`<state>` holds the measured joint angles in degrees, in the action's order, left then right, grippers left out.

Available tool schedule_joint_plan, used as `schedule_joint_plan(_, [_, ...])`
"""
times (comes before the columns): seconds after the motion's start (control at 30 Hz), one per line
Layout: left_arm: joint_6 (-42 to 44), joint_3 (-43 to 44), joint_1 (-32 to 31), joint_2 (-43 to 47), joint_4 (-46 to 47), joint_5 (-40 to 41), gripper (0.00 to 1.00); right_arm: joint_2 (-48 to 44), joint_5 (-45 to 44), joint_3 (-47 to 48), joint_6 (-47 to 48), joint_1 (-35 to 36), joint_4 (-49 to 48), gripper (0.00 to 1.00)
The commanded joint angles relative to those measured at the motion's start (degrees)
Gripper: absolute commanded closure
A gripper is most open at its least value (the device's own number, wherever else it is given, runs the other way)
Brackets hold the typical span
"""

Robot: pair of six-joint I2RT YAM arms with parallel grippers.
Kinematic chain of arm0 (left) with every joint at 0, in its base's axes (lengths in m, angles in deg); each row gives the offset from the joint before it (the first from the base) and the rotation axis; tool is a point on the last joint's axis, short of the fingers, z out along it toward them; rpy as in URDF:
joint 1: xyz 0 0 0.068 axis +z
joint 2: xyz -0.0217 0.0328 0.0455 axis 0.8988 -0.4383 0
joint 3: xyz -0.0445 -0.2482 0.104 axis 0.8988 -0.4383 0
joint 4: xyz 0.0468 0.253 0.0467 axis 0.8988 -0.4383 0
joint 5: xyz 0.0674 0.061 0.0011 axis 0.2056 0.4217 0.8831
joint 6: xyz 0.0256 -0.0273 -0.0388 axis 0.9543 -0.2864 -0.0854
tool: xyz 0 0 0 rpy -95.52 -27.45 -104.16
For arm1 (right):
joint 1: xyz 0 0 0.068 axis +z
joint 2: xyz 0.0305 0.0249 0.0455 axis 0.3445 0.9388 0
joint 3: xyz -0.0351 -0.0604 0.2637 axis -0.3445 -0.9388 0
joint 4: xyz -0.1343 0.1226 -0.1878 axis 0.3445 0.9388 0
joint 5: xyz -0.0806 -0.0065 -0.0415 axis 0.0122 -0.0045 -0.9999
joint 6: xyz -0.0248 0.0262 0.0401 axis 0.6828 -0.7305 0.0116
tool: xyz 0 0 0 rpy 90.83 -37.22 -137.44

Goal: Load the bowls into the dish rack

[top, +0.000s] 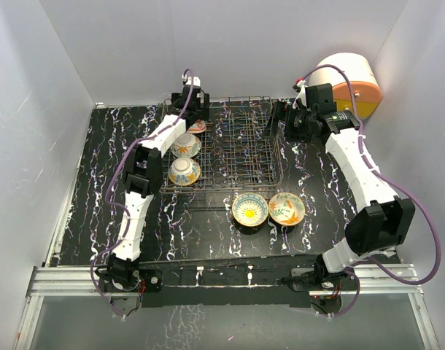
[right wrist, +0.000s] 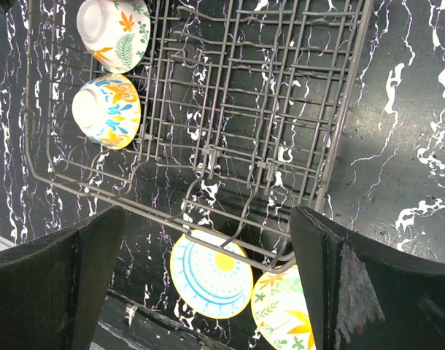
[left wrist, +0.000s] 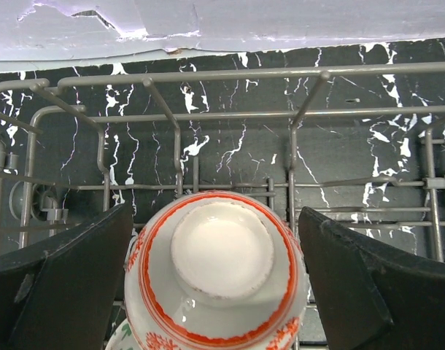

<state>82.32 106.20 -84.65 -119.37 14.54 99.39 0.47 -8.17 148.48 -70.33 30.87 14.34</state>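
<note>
1. Left wrist view: the left gripper (left wrist: 215,219) has its jaws spread wide, one on each side of the red bowl (left wrist: 221,255). The bowl sits foot-up in the rack (left wrist: 208,74). Whether the fingers (left wrist: 62,284) touch it I cannot tell.
2. The right gripper (right wrist: 208,211) also has its jaws wide apart. They hold nothing and hang over the rack's right edge.
3. Bowls, five:
   - Three are in the rack along its left side: the red bowl at the far end, then the orange-green bowl (top: 186,145), then the blue-orange bowl (top: 184,171).
   - Two stand upright on the desk (top: 98,189) just in front of the rack, side by side: the blue-yellow bowl (top: 249,209) and the cream-green bowl (top: 287,208).
4. Racks: one, in the middle of the desk.
5. Drawer units (top: 350,84): one, in the far right corner.
</note>
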Motion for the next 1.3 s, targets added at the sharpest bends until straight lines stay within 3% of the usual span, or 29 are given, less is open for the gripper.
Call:
schedule_joint_plan(0.0, [-0.4, 4.1, 0.6, -0.3, 0.3, -2.2, 0.08, 0.2, 1.3, 2.8, 0.3, -0.7, -2.1, 0.00])
schedule_joint_plan(0.63, [0.3, 3.8, 0.6, -0.5, -0.9, -4.6, 0.35, 1.4, 2.3, 2.2, -0.9, -2.0, -2.7, 0.00])
schedule_joint_plan(0.87, [2.8, 2.5, 0.6, 0.1, -2.3, -1.9, 0.55, 1.3, 2.9, 1.7, -1.3, -2.0, -3.0, 0.00])
schedule_joint_plan(1.13, [3.1, 2.3, 0.6, 0.6, -0.2, -1.3, 0.98, 1.6, 3.2, 1.5, -1.5, -2.0, -3.1, 0.01])
schedule_joint_plan(1.27, [4.2, 0.0, 0.5, 2.4, 3.9, -0.2, 1.00, 1.6, 3.1, 1.4, -1.4, -2.1, -3.1, 0.01])
